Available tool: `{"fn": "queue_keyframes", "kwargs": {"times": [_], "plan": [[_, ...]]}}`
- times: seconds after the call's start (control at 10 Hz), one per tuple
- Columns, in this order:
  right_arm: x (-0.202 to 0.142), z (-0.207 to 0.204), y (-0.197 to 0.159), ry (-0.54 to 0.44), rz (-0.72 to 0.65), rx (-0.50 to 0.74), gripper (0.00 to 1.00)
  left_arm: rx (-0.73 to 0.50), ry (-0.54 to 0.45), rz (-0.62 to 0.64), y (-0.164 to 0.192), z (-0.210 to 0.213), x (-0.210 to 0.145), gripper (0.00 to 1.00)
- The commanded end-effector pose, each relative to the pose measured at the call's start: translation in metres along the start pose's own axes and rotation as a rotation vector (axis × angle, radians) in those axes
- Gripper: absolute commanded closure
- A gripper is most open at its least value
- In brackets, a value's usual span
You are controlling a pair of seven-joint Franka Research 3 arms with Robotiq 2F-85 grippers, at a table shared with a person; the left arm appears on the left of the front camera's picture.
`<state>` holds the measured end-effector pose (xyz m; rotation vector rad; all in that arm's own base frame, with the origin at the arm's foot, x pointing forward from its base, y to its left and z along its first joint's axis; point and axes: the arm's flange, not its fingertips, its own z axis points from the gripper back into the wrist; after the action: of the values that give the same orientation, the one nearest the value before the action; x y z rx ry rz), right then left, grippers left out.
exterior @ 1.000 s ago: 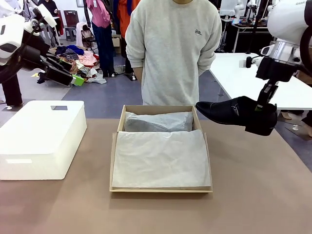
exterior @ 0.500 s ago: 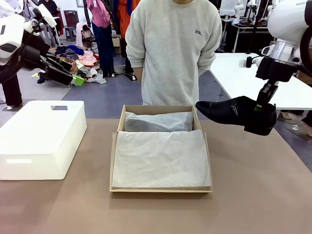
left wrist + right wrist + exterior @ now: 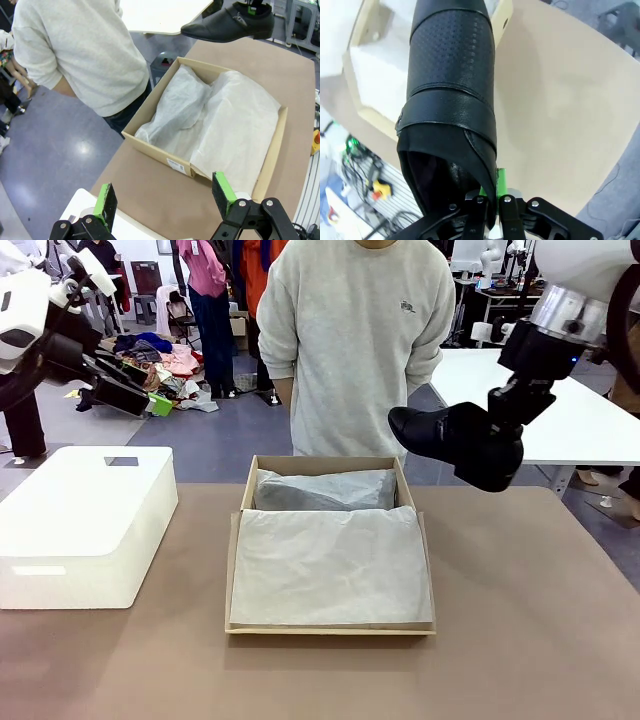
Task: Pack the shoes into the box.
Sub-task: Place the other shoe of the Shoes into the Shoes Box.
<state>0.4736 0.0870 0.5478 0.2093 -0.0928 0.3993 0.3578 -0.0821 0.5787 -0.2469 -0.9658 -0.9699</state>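
Observation:
One black glossy shoe (image 3: 450, 443) hangs in the air beyond the far right corner of the box (image 3: 233, 570), toe pointing left. My right gripper (image 3: 506, 426) is shut on its heel rim. In the right wrist view the shoe (image 3: 451, 90) reaches up from the shut gripper (image 3: 490, 201), with the box's wall (image 3: 503, 20) beyond its toe. The brown cardboard box holds crumpled white tissue paper (image 3: 330, 562). My left gripper (image 3: 133, 392) stays high at the far left, open; in its own view its jaws (image 3: 164, 197) stand wide short of the box (image 3: 150, 146), with the shoe (image 3: 227, 26) farther off.
A large white plastic bin (image 3: 85, 520) stands left of the box. A person in a grey sweatshirt (image 3: 355, 350) stands at the far edge behind the box, hands behind the back. A white table (image 3: 490, 390) lies at the back right. Bare brown tabletop (image 3: 520, 620) surrounds the box.
My right arm has lifted the shoe and carried it left, closer to the box's far right corner. The left arm, box and person have not moved.

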Motion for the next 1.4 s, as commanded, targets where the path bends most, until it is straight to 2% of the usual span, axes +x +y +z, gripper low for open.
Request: {"fn": "queue_keyframes", "kwargs": {"times": [0.0,0.2,0.3,0.6,0.7,0.8,1.0,1.3], "plan": [[0.003,-0.007,0.027,-0.039,-0.177,0.005,1.0,-0.006,-0.006,0.002,0.001,0.0,0.0,0.0],[0.019,-0.01,0.051,-0.035,-0.327,-0.051,1.0,-0.006,-0.006,0.002,0.001,0.0,0.0,0.0],[0.026,-0.01,0.061,-0.083,-0.422,-0.103,1.0,-0.006,-0.006,0.002,0.001,0.0,0.0,0.0],[0.052,-0.019,0.091,-0.101,-0.573,-0.234,1.0,-0.006,-0.006,0.002,0.001,0.0,0.0,0.0],[0.06,-0.023,0.098,-0.1,-0.6,-0.246,1.0,-0.006,-0.006,0.002,0.001,0.0,0.0,0.0],[0.063,-0.025,0.105,-0.079,-0.57,-0.227,1.0,-0.006,-0.006,0.002,0.001,0.0,0.0,0.0],[0.05,-0.031,0.096,-0.094,-0.563,-0.219,1.0,-0.006,-0.006,0.002,0.001,0.0,0.0,0.0],[0.05,-0.031,0.096,-0.094,-0.563,-0.219,1.0,-0.006,-0.006,0.002,0.001,0.0,0.0,0.0]]}}
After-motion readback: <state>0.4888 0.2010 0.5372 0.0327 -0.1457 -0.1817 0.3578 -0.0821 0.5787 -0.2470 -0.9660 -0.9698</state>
